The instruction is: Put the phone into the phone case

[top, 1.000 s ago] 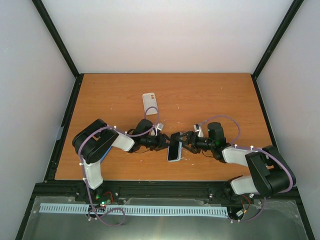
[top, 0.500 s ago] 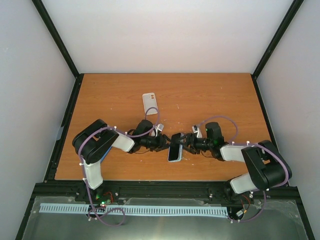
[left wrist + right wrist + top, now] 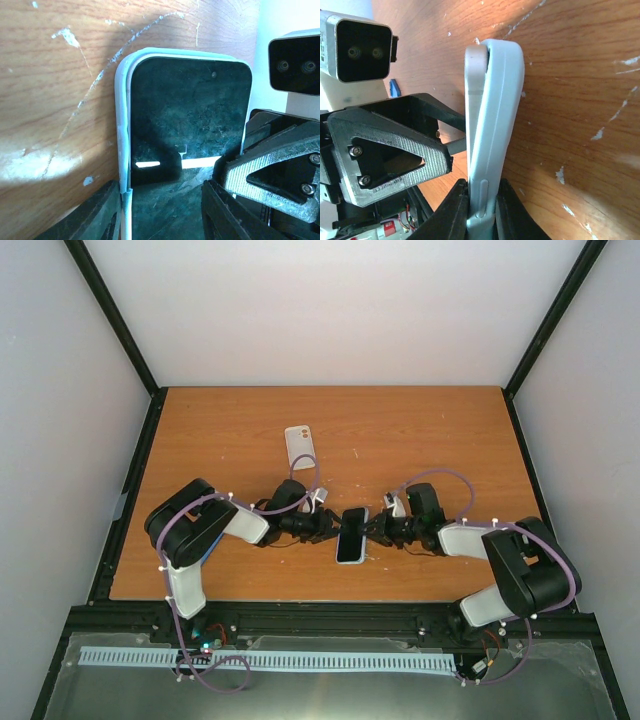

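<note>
"Phone [image 3: 351, 533] — where?"
"Face up in the case [image 3: 121, 100], on the table [image 3: 230, 430] near its front edge. The case rim shows along the phone's left and top edges."
"Pincers?"
"Right gripper [image 3: 481, 212] is clamped on the case's side edge. Left gripper [image 3: 161, 200] straddles the phone's left long edge — gripping or not, can't tell."
"Room?"
"Board runs on behind; white case [image 3: 299, 447] well apart."

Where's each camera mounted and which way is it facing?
Top external: fixed overhead behind the robot, looking down on the table; left arm, right arm show, left tool and right tool meeting at the phone.
Left wrist: on left arm, facing the phone's face in the phone case; own fingers at bottom.
Right wrist: on right arm, facing the phone case edge-on, pinched by own fingers.
Shared: both wrist views show the opposite tool.
</note>
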Available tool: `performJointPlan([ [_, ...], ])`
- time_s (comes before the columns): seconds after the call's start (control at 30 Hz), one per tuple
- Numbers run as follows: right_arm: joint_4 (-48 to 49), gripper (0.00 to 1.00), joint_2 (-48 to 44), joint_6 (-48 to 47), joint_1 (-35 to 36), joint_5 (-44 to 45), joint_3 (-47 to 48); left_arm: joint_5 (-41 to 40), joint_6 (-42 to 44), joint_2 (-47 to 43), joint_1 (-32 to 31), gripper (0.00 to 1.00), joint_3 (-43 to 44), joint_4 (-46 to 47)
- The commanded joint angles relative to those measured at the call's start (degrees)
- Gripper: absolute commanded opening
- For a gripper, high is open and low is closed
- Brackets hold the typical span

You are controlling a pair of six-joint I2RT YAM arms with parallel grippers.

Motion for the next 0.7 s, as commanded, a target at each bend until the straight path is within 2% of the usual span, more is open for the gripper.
performJointPlan([
  [0.0,-3.3,0.09,0.0,-3.1,0.6,2.8,1.6,0.3,0.9,-1.0,-1.4,0.45,-0.8,-2.5],
  [0.17,-2.6,0.09,-0.9,-3.3,0.6,1.6,1.5,-0.1,1.9,-3.8,-1.2,0.48,-1.3,-4.8],
  [0.43,2.5,0.09,-10.8,-1.4,1.0,-5.9,1.1,3.3,3.6,-15.4,2.6,0.66,-6.8,-4.2],
  [0.57,6.1,0.09,-16.3,1.5,1.4,-9.0,1.4,7.6,4.6,-19.5,2.8,0.68,-7.4,-2.0],
  [0.67,9.3,0.09,-19.6,4.7,1.7,-10.9,1.8,11.3,2.8,-22.3,2.7,0.64,-9.0,3.6],
])
